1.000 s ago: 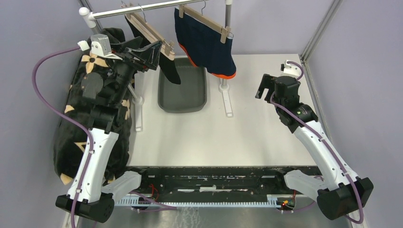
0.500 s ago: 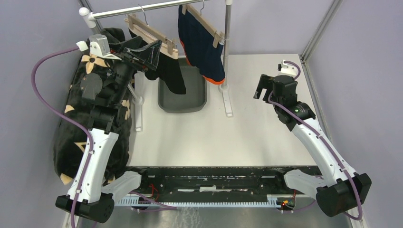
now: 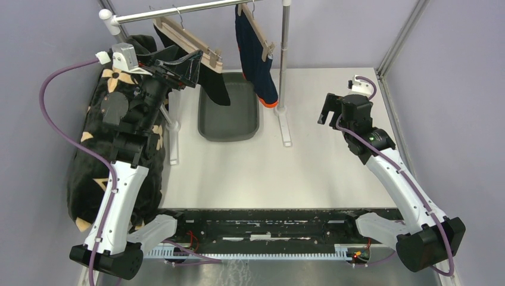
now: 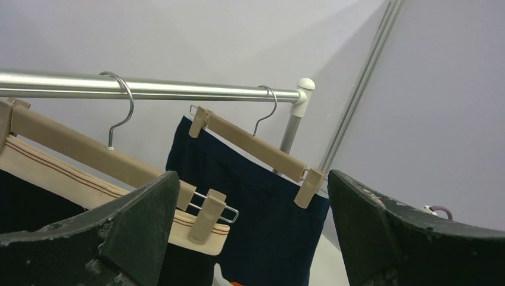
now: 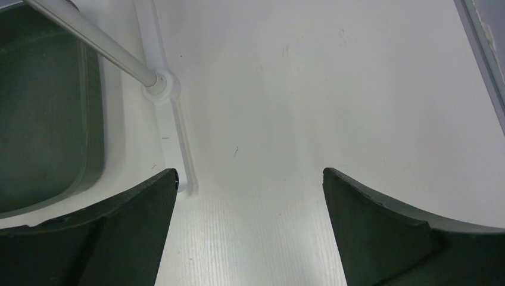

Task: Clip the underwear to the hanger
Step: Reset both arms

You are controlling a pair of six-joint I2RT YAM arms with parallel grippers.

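Top external view: the navy underwear (image 3: 257, 59) is hanging from the right-hand hanger (image 3: 256, 27) on the rail (image 3: 178, 10) over the far edge of the tabletop (image 3: 309, 167), while the left gripper (image 3: 181, 67) is hovering released beside the left-hand hanger (image 3: 189, 42), which is carrying a black garment (image 3: 214, 86) above the tray (image 3: 229, 128). Left wrist view: two clips (image 4: 309, 187) are pinching the navy waistband, and the spread fingers (image 4: 143, 226) are framing it without contact. Right wrist view: the right gripper (image 5: 250, 173) is hovering released and empty over bare tabletop near the far right corner.

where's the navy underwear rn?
Top view: the navy underwear hangs clipped to the right-hand hanger on the rail, beside the upright pole, above the grey tray.
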